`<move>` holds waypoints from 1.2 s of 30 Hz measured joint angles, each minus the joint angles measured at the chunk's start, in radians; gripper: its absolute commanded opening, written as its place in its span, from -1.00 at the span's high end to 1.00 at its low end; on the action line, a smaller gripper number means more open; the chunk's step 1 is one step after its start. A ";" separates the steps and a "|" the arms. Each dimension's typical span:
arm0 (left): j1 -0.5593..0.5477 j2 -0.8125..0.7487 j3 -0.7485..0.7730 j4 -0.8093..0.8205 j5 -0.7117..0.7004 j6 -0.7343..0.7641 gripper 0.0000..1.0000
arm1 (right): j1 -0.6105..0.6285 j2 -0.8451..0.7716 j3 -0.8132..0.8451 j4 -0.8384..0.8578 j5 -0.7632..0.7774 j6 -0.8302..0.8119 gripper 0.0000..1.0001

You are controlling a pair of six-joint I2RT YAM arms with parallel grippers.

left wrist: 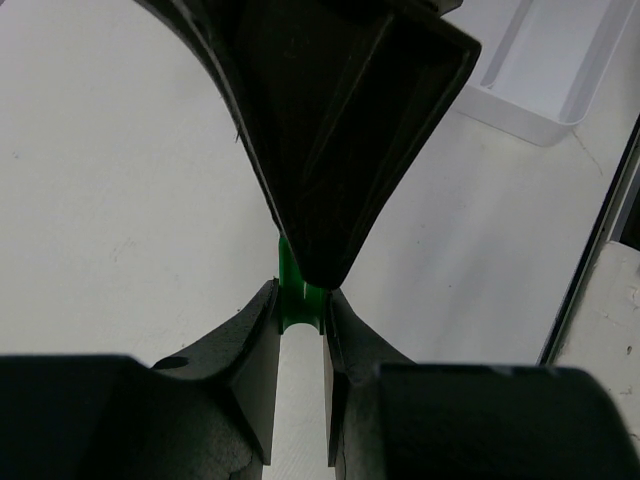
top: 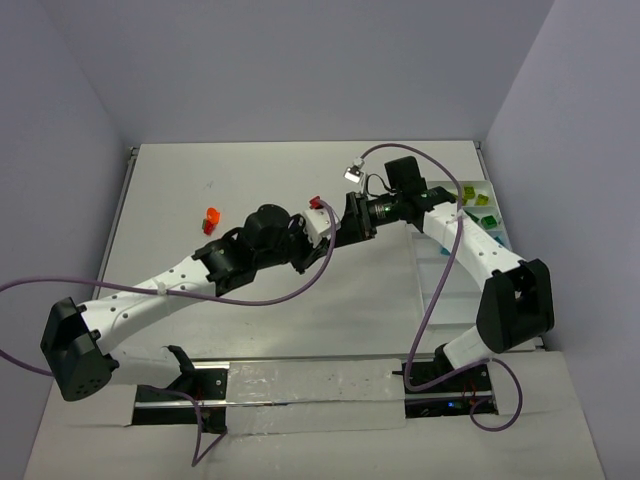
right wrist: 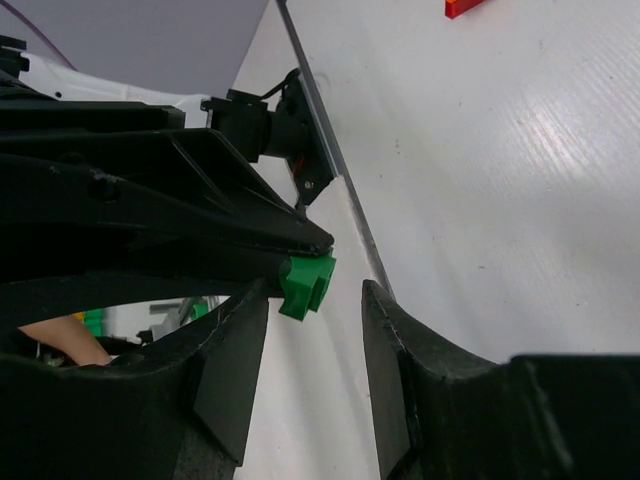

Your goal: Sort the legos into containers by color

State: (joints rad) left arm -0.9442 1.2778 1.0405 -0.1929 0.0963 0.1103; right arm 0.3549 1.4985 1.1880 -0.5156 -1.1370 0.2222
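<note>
A mid-air handover is judged to be the step in hand. The green lego [left wrist: 300,295] is pinched between the tips of the left gripper [left wrist: 300,312]. The right gripper [right wrist: 312,298] is held spread around it, with one finger just beside the brick and the other apart from it (whether the nearer finger touches cannot be told).

In the top view the meeting point is placed a little toward 1 o'clock from the centre, above the table [top: 260,330]. The brick itself is hidden there by the two wrists.

For the next move, the right jaws need to be closed squarely on the exposed end before the left pinch is let go. Little of the brick is left free, so a slip is a risk. It must then be carried to the tray [top: 438,285] at 3 o'clock, where green and lime pieces are seen in the far compartments.

The lego is bright green and glossy, with a notched end, and is about as wide as a fingertip. An orange lego [top: 211,216] is left on the table at 10 o'clock.
</note>
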 measured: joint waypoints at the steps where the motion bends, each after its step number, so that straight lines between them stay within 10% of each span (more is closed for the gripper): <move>1: -0.003 0.000 0.000 0.002 0.000 0.002 1.00 | 0.005 0.003 0.003 0.000 0.000 0.000 0.09; 7: -0.010 0.010 0.000 0.002 -0.008 0.006 1.00 | 0.021 0.030 0.019 -0.004 0.001 -0.006 0.90; 10: -0.012 0.014 0.000 0.001 -0.020 0.010 0.99 | 0.022 0.034 0.021 -0.015 0.025 -0.002 1.00; 18: -0.014 0.015 0.000 -0.001 -0.043 0.001 -0.92 | 0.016 0.028 0.022 -0.055 0.042 -0.064 1.00; 36: 0.437 -0.095 0.005 -0.113 0.223 -0.174 -0.98 | -0.589 -0.034 0.020 -0.195 0.630 -0.480 1.00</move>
State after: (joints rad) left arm -0.5068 1.1831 1.0455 -0.3057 0.3191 -0.0641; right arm -0.2336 1.4640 1.2080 -0.7104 -0.5070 -0.2582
